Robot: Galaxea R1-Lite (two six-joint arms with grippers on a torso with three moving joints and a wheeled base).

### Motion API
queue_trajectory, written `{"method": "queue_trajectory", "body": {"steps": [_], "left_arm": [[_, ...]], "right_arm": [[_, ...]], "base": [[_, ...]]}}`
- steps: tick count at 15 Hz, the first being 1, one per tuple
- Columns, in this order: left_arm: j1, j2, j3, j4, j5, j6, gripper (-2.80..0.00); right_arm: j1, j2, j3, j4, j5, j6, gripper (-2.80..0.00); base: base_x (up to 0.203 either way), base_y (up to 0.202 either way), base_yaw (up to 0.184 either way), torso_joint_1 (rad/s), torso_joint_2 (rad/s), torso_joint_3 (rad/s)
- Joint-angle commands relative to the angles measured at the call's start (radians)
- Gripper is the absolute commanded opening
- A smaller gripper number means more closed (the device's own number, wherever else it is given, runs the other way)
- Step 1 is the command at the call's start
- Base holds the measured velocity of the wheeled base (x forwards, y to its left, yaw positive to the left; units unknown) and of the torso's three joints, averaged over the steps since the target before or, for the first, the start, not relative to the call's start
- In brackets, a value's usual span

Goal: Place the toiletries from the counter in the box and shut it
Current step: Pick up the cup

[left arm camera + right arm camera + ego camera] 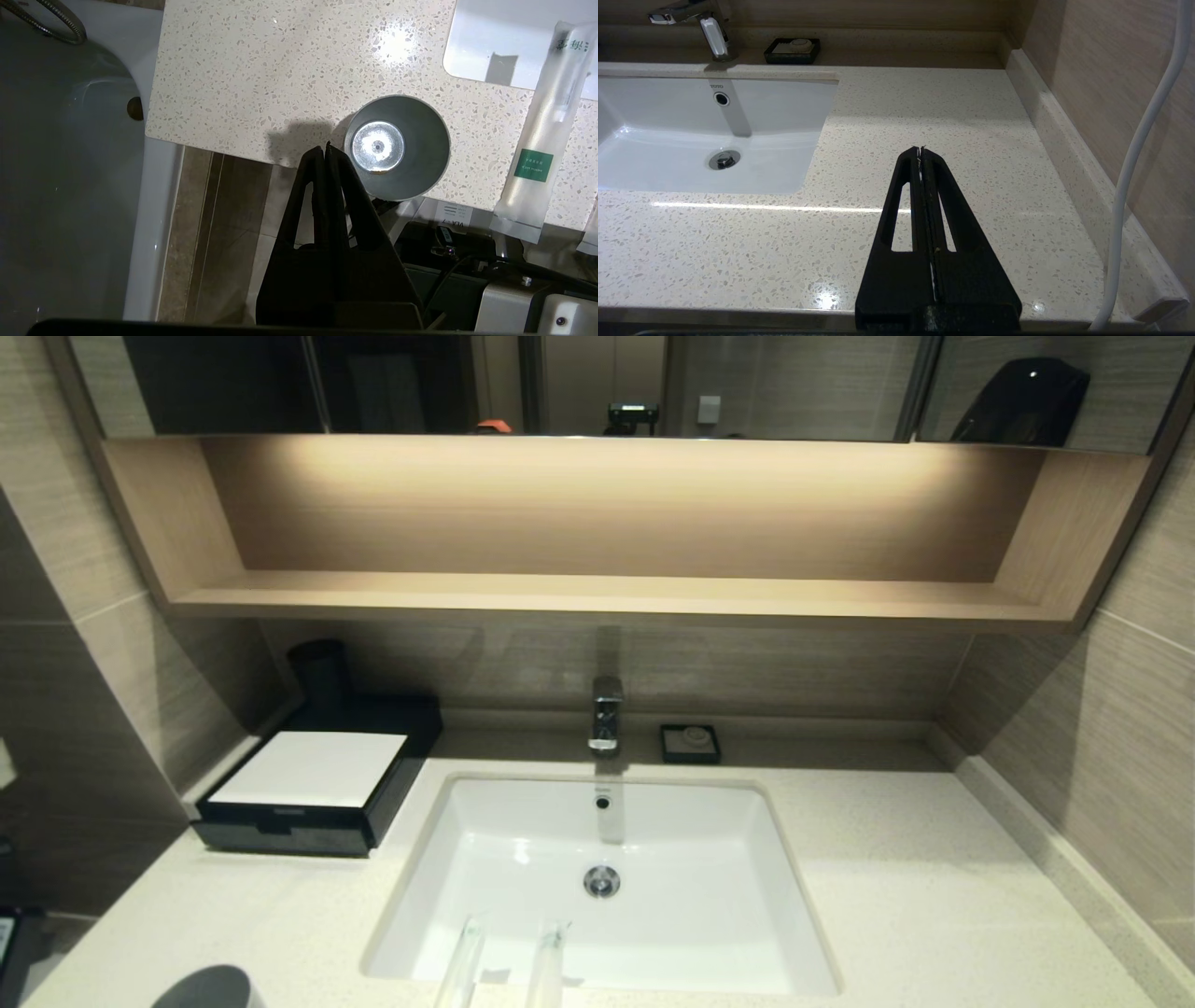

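Two slim clear-wrapped toiletries [462, 957] [546, 961] lie side by side at the counter's [934, 896] front edge, reaching over the sink's near rim. The left wrist view shows one packet with a green mark [542, 140]. The black box with a white top [313, 784] stands at the back left, its front drawer pushed in. My left gripper [325, 148] is shut and empty, hanging over the counter's front left corner beside the grey cup. My right gripper [920, 150] is shut and empty above the bare counter right of the sink. Only my left gripper appears in the head view.
A light grey cup [397, 147] stands near the front left corner, also low in the head view [210, 987]. The white sink [607, 887], the tap [605, 714] and a black soap dish [690, 744] fill the middle. A wooden shelf [607, 593] runs above. A white cable [1139, 163] hangs right.
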State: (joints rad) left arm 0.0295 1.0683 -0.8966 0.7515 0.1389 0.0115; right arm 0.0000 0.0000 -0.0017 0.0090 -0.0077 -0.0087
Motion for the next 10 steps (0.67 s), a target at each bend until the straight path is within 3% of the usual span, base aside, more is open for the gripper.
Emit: {"method": "queue_trajectory", "body": {"steps": [1,7,10], "left_arm": [[-0.008,0.012,0.002,0.006,-0.015,0.001,-2.8],[-0.026,0.078,-0.014,-0.004,-0.14,0.002,-2.8],[-0.028,0.119,-0.013,-0.034,-0.148,0.011,-2.8]], "right_arm": [[0.0,0.0,0.0,0.0,0.0,-0.001,-2.8],[0.0,-0.002,0.0,0.0,0.0,-0.001,-2.8],[0.0,-0.002,0.0,0.0,0.0,-0.001,-2.8]], "base": [[0.0,0.0,0.0,0.0,0.0,0.0],[0.0,0.0,0.0,0.0,0.0,0.0],[0.0,0.0,0.0,0.0,0.0,0.0]]}}
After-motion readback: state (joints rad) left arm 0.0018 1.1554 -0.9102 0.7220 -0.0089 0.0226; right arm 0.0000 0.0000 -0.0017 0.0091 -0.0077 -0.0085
